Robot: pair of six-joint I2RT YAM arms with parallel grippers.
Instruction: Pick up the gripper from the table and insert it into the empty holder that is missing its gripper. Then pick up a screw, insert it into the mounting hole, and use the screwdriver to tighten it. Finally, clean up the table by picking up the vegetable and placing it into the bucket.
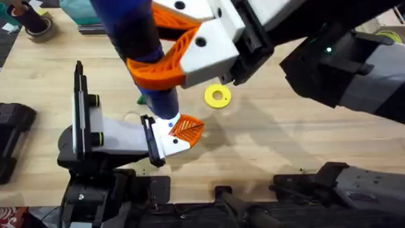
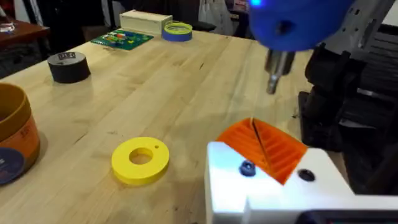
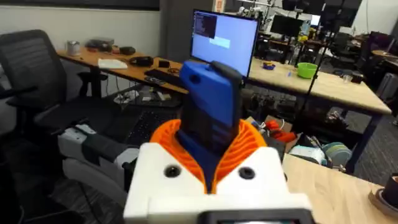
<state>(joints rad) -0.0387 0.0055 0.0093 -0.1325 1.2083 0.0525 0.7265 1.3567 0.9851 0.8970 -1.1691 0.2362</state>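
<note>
My right gripper (image 1: pixel 158 60) reaches across the table and is shut on the blue screwdriver (image 1: pixel 149 44), its orange pads clamping the barrel (image 3: pixel 211 115). The screwdriver's metal tip (image 2: pixel 272 78) hangs just above my left gripper (image 2: pixel 264 149), not touching. The left gripper's two orange ribbed wedges are pressed together. The orange gripper (image 1: pixel 188 130) sits in the white holder (image 2: pixel 227 186). One hole holds a small screw head (image 2: pixel 247 168); the other hole (image 2: pixel 305 175) is dark. A sliver of the green vegetable (image 1: pixel 140 99) shows behind the screwdriver. The orange bucket (image 2: pixel 12 134) stands beyond the yellow disc.
A flat yellow ring disc (image 1: pixel 217 96) lies near the left gripper. A black tape roll (image 2: pixel 68 66), a blue and yellow tape roll (image 2: pixel 177 30), a green board (image 2: pixel 121 38) and a white box (image 2: pixel 146 22) sit toward the far edge. A dark plant pot on a saucer is at the back left.
</note>
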